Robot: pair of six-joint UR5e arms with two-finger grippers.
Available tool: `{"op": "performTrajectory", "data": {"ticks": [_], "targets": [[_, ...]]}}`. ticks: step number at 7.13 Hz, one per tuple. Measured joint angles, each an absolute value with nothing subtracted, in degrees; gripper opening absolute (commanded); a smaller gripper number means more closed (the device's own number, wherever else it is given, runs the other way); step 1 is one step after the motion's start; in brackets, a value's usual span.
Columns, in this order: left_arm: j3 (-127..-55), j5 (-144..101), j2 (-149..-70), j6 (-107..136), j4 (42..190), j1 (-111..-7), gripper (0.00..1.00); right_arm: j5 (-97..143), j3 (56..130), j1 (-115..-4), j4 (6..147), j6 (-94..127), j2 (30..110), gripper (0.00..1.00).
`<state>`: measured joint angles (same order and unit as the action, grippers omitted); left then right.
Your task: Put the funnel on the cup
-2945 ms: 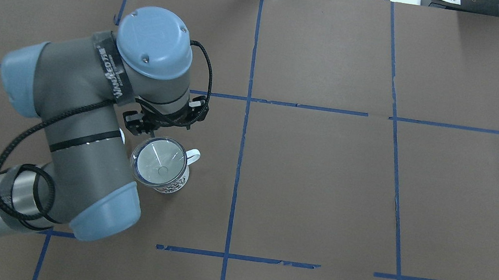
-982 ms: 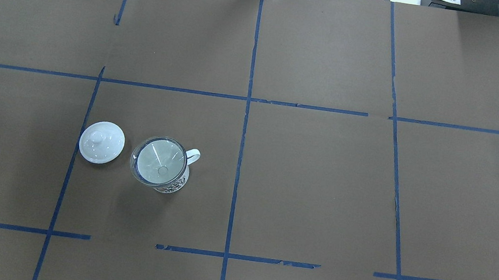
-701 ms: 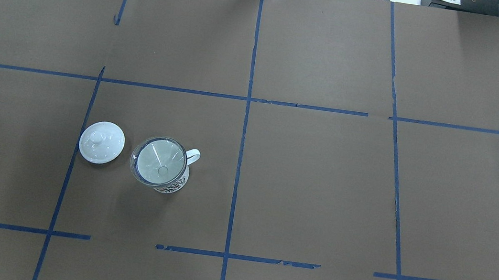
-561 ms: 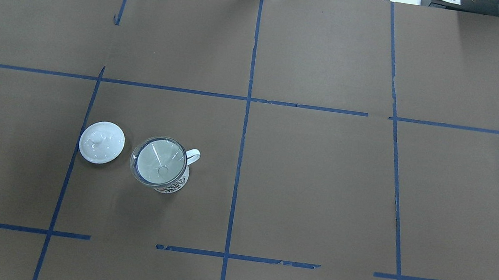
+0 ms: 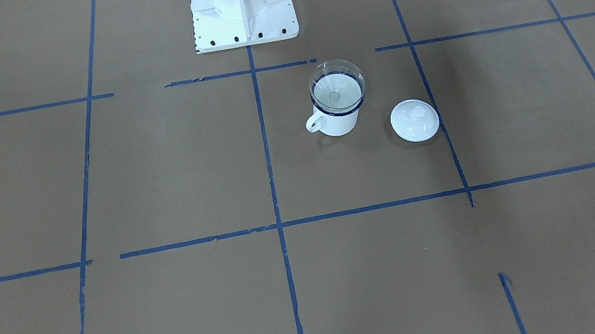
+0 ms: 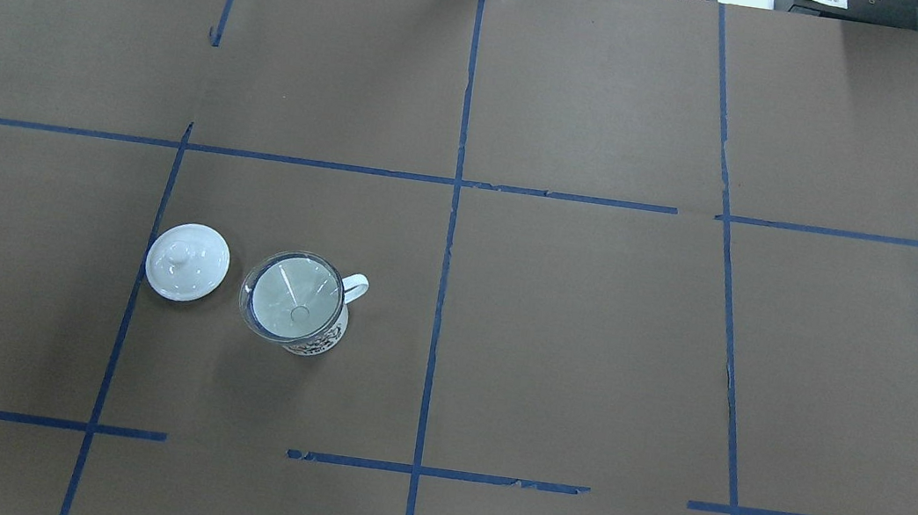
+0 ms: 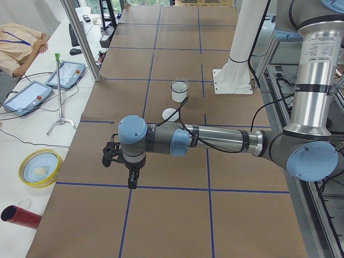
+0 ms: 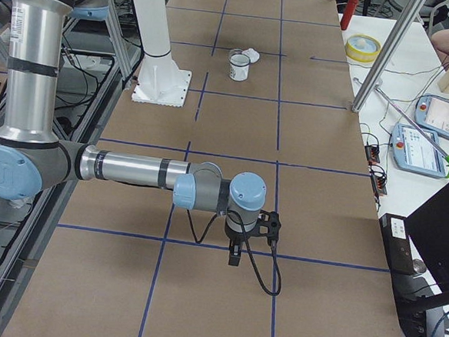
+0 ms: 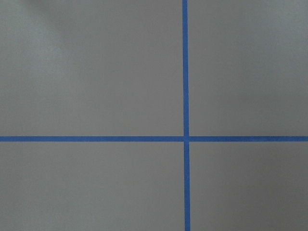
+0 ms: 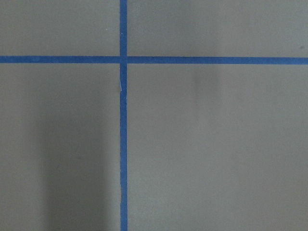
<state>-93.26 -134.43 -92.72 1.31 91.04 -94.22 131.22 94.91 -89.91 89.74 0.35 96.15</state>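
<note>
The clear funnel (image 6: 294, 300) sits upright in the mouth of the white mug (image 6: 321, 343), whose handle points right. In the front view the funnel (image 5: 336, 82) rests on the cup's (image 5: 337, 120) dark blue rim. Both show small in the left view (image 7: 179, 91) and the right view (image 8: 239, 65). My left gripper (image 7: 130, 183) hangs over bare table far from the cup, and so does my right gripper (image 8: 234, 258). Each shows only in a side view, so I cannot tell whether it is open or shut. Both wrist views show only brown paper and blue tape.
A round white knobbed lid (image 6: 187, 262) lies on the table just left of the cup. The white robot base plate (image 5: 240, 3) stands at the near edge. A yellow bowl (image 7: 38, 167) and a red cylinder (image 7: 19, 215) sit past the far edge.
Earlier my left arm hung beside the cup and hid the lid. It has since left the overhead view. The funnel, cup and lid have not moved.
</note>
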Motion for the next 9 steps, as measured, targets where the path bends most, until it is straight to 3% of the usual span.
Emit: {"op": "performTrajectory", "data": {"ticks": [9], "targets": [[-94.48,-136.37,-91.36,0.81,82.29,-94.22,1.0,131.22,94.92,-89.91,89.74,0.35,96.15,1.0]]}}
